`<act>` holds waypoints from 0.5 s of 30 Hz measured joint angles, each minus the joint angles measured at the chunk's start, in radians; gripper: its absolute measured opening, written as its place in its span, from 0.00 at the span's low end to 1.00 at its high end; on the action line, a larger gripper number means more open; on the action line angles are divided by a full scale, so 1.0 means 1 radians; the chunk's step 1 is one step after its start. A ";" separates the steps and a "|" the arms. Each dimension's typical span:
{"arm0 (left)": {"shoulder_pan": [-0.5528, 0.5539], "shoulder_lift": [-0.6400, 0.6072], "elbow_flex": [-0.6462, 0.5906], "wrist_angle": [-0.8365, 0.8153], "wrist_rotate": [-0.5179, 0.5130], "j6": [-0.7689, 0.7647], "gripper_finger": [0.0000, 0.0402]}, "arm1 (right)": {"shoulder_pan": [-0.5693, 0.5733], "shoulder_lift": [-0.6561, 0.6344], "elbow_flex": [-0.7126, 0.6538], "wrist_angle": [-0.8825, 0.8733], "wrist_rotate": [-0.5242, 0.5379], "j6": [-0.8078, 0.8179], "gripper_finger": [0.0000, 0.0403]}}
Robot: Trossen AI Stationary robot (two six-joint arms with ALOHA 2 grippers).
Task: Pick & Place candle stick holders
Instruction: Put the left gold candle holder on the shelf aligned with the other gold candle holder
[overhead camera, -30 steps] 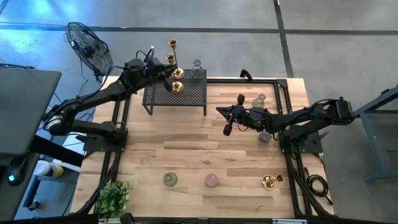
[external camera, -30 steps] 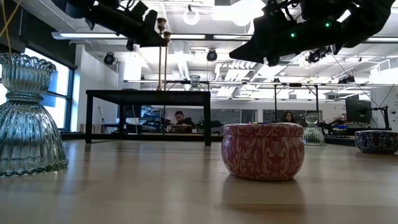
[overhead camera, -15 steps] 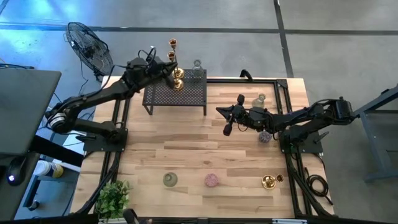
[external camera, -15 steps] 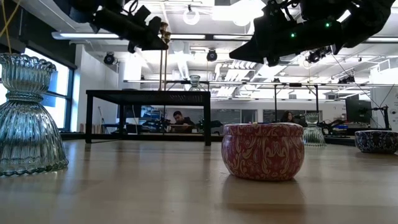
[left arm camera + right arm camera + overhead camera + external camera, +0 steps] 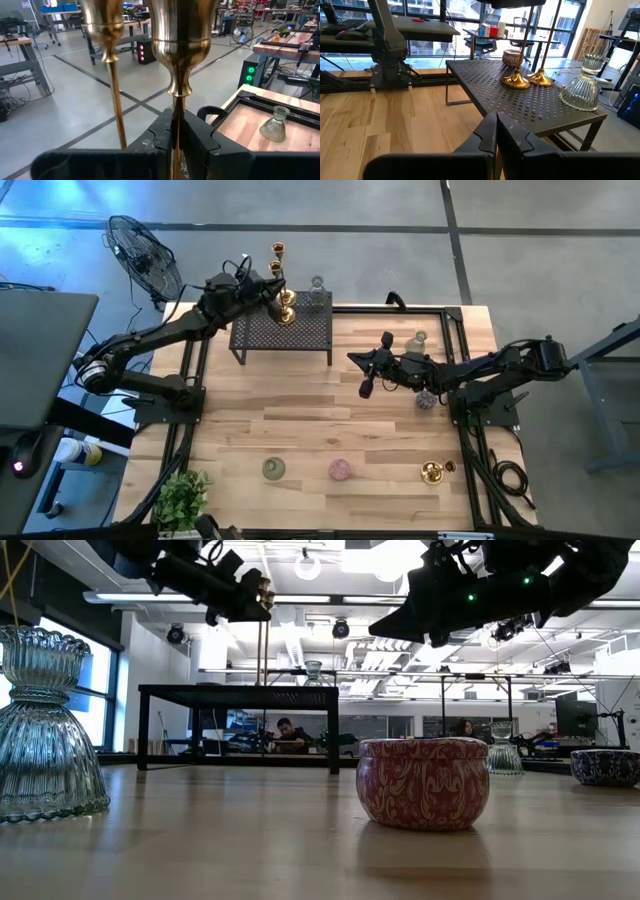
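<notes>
Candlesticks, two tall gold ones, stand on the black mesh rack point(image 5: 281, 330) at its far edge. The left gripper point(image 5: 176, 131) has its fingers clamped around the slim stem of one tall candlestick point(image 5: 178, 60), with the second tall candlestick point(image 5: 107, 45) just beside it. A pale glass holder point(image 5: 581, 85) sits on the rack near their round bases. The right gripper point(image 5: 496, 131) hovers off to the rack's side over the table point(image 5: 300, 420), fingers pressed together, holding nothing. Well away from the rack lie a green glass holder point(image 5: 273, 469) and a pink round holder point(image 5: 340, 470).
</notes>
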State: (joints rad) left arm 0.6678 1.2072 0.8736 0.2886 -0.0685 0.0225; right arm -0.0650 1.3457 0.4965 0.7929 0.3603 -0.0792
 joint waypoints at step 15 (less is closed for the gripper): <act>0.000 0.001 -0.001 0.001 -0.005 0.008 0.14 | 0.000 0.000 0.000 0.000 0.000 0.000 0.01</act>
State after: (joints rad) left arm 0.6678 1.2083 0.8722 0.2900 -0.0734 0.0303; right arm -0.0650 1.3457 0.4965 0.7929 0.3603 -0.0792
